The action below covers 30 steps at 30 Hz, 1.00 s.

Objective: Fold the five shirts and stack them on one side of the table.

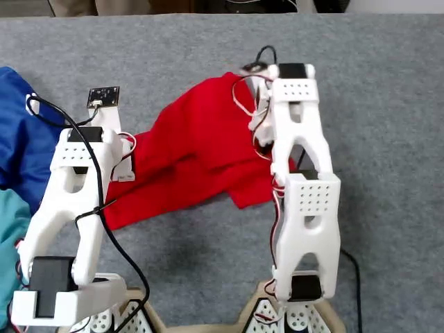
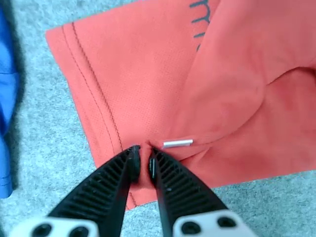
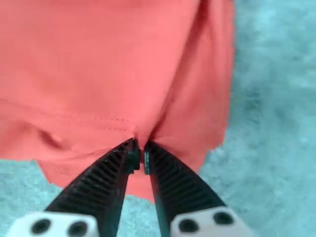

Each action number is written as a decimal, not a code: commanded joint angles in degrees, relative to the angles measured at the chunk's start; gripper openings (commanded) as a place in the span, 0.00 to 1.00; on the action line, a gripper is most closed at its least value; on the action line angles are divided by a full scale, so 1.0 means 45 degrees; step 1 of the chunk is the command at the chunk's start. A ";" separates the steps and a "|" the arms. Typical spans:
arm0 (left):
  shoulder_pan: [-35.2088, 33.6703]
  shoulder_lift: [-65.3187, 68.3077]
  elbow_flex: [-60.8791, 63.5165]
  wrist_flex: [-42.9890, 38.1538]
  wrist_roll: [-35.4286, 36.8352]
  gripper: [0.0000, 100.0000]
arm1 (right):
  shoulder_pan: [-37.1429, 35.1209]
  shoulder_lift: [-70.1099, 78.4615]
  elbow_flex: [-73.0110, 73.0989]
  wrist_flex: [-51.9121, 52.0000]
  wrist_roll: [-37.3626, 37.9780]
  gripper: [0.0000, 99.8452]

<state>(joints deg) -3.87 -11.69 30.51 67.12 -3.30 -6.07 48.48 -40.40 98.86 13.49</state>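
Robotics lab bench or hobby test rig. The table (image 1: 388, 83) is covered in grey felt-like carpet. Two white printed-plastic arms, the left arm (image 1: 69, 201) and the right arm (image 1: 309, 208), with exposed wiring (image 1: 128, 260), a bare circuit board (image 1: 104, 96) on the left one, and bases on a plywood plate (image 1: 158, 320). A red shirt (image 1: 194, 152), a blue shirt (image 1: 17, 139) and a teal shirt (image 1: 7, 229) lie on the felt.

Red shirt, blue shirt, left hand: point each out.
red shirt (image 1: 198, 149), high view, middle of the cloth
blue shirt (image 1: 14, 146), high view, its body
left hand (image 2: 143, 155), left wrist view, between its fingertips
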 commanded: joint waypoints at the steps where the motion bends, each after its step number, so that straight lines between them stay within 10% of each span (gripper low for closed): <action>1: 0.0137 -0.0342 -0.0176 -0.0059 0.0098 0.02 | -0.0166 -0.1045 0.0791 -0.0781 0.0508 0.01; 30: 0.0137 -0.0342 -0.0117 -0.0059 0.0098 0.02 | -0.0440 -0.1065 0.0967 -0.1387 0.0703 0.08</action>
<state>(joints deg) -3.87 -11.69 30.51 67.12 -3.30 -7.47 48.48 -35.21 93.32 17.10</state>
